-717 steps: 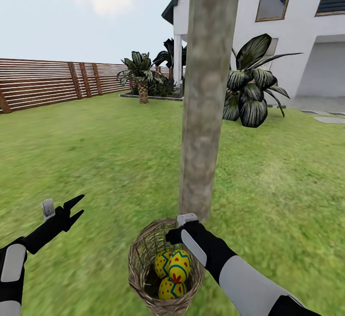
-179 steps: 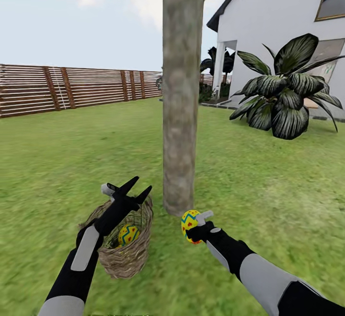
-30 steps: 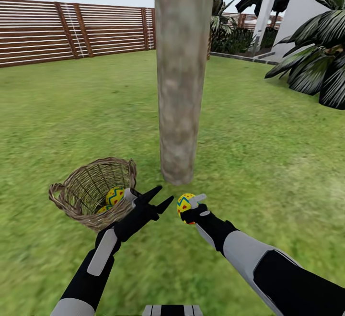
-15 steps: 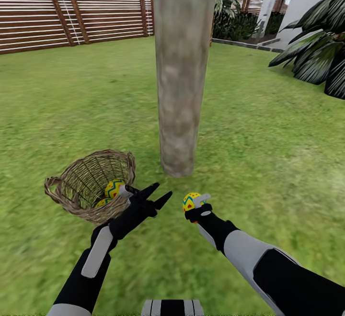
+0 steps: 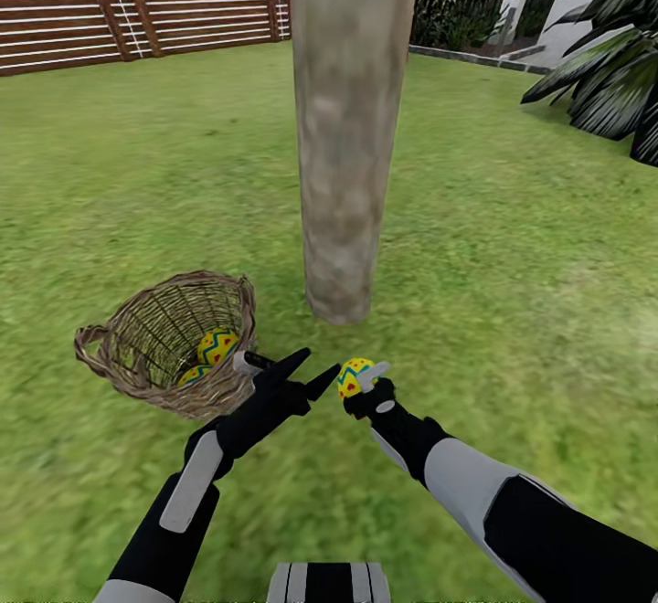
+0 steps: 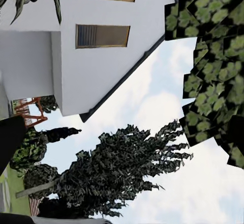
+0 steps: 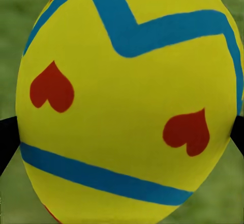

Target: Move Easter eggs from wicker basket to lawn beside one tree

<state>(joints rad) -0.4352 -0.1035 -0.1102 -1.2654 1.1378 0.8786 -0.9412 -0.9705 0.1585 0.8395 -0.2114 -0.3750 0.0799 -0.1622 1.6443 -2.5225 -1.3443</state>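
The lawn (image 5: 512,247) spread green with yellowish patches across the head view, running back to a brown slatted fence (image 5: 137,0) on the far side. The tree (image 5: 345,128) rose from it near the middle, its pale mottled trunk upright and its foot set in the grass just beyond the two grippers. A dark broad-leaved plant (image 5: 612,64) stood at the right edge, well apart from the trunk.

The wicker basket (image 5: 119,365) lay on the grass to the left of the trunk, tipped so that its open mouth faced up and toward the camera, one loop handle out at its left side. Two Easter eggs (image 5: 217,345) rested together inside against its lower wall, the nearer one partly hidden by the rim.

The left gripper (image 5: 306,373) hovered just beside the basket's right rim, its two black fingers spread wide apart in a V and holding nothing; the tips pointed up and to the right, toward the held egg, close to it, though whether they touched could not be told. Its wrist camera looked upward at a white house (image 6: 96,46), sky and dark foliage.

The right gripper (image 5: 362,382) was clamped on the third egg (image 5: 352,378), held just above the grass close to the foot of the tree. In the right wrist view that egg (image 7: 127,102) sat squarely between the black fingers (image 7: 7,137) at either side, its long axis crossways to their line of squeeze, blue zigzag bands and red hearts facing the camera.
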